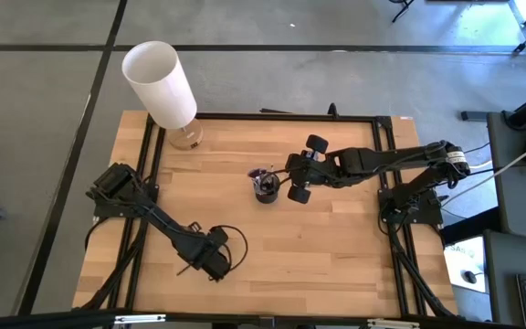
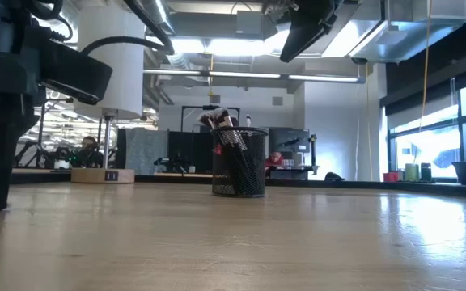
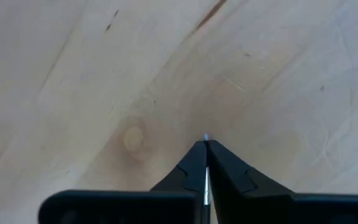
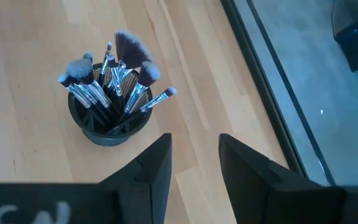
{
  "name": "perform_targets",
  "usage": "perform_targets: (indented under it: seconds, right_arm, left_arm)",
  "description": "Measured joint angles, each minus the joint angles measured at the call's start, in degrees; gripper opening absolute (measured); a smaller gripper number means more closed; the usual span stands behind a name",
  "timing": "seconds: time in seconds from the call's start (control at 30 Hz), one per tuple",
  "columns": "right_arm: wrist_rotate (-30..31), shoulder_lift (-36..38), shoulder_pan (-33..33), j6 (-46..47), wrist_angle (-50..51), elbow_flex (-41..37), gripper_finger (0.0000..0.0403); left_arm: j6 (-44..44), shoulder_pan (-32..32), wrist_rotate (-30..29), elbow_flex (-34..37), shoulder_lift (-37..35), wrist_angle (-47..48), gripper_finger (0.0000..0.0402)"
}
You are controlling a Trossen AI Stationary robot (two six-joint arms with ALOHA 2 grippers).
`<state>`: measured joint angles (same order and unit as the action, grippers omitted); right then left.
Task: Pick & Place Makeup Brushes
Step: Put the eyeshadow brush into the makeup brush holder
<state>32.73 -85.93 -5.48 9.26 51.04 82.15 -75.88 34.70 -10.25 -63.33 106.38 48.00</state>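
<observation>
Several makeup brushes (image 4: pixel 114 78) stand bristle-up in a small black mesh cup (image 4: pixel 107 127), leaning on its rim; the cup stands upright near the table's middle (image 1: pixel 265 185) (image 2: pixel 239 162). My right gripper (image 4: pixel 194 152) hovers open above the table just right of the cup (image 1: pixel 298 176), its fingers empty. My left gripper (image 3: pixel 205 142) is shut on a thin makeup brush, pointing down at bare wood near the table's near-left part (image 1: pixel 210 256).
A white-shaded lamp (image 1: pixel 161 84) on a wooden base stands at the table's far-left corner. A black frame (image 1: pixel 281 117) runs along the table's edges. Bare wood (image 1: pixel 318 247) lies between the cup and the near edge.
</observation>
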Motion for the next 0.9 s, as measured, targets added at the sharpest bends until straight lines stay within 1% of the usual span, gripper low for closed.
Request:
perform_targets:
  seconds: [0.13, 0.17, 0.27, 0.33, 0.43, 0.53, 0.57, 0.6, 0.63, 0.73, 0.8, 0.9]
  right_arm:
    - [0.02, 0.0, 0.0, 0.42, 0.56, 0.0, 0.0133]
    - [0.04, 0.0, 0.0, 0.6, 0.98, 0.0, 0.0133]
    - [0.07, 0.0, -0.01, 0.65, 2.57, 0.0, 0.0133]
    - [0.09, 0.0, -0.07, 0.57, 3.33, 0.0, 0.0133]
    - [0.45, 0.09, 0.41, -0.22, 2.96, -0.03, 0.0133]
    - [0.66, 0.56, 1.07, -0.36, 2.63, -0.05, 0.0133]
    - [0.66, 0.91, 1.29, -0.24, 2.82, -0.11, 0.0133]
    - [0.74, 1.47, 1.31, -0.18, 2.72, -0.26, 0.0132]
    - [0.79, 2.37, 1.31, 0.01, 2.25, -0.83, 0.0132]
    - [0.66, 6.18, 1.18, 1.36, 0.69, -5.05, 0.0132]
    - [0.66, 9.57, 1.21, 3.11, -1.68, -10.06, 0.0132]
    - [0.18, 15.74, 1.25, 5.88, -10.1, -20.12, 0.0133]
  left_arm:
    - [3.18, -0.64, 0.34, 0.02, -0.32, 0.04, 0.0006]
    - [3.81, -0.74, -0.44, 0.14, -0.72, 0.05, 0.0006]
    - [5.69, -1.74, -7.01, -0.19, -2.46, 2.11, 0.0005]
    - [7.0, -2.4, -13.87, -1.86, -5.53, 3.08, 0.0005]
    - [10.6, -3.61, -27.02, -2.77, -10.28, 3.48, 0.0005]
    - [16.93, -5.09, -42.58, -3.29, -16.21, -0.83, 0.0005]
    - [19.17, -5.44, -46.8, -3.13, -18.01, -2.29, 0.0004]
    - [21.62, -5.92, -49.65, -2.64, -19.35, -4.26, 0.0003]
    - [24.46, -6.52, -51.13, -2.13, -20.27, -6.63, 0.0003]
    - [32.35, -9.44, -52.24, -0.55, -22.06, -13.23, 0.0004]
    - [36.3, -11.47, -53.15, -0.13, -22.24, -17.74, 0.0005]
    - [44.66, -14.12, -53.18, -0.04, -22.22, -26.78, 0.0005]
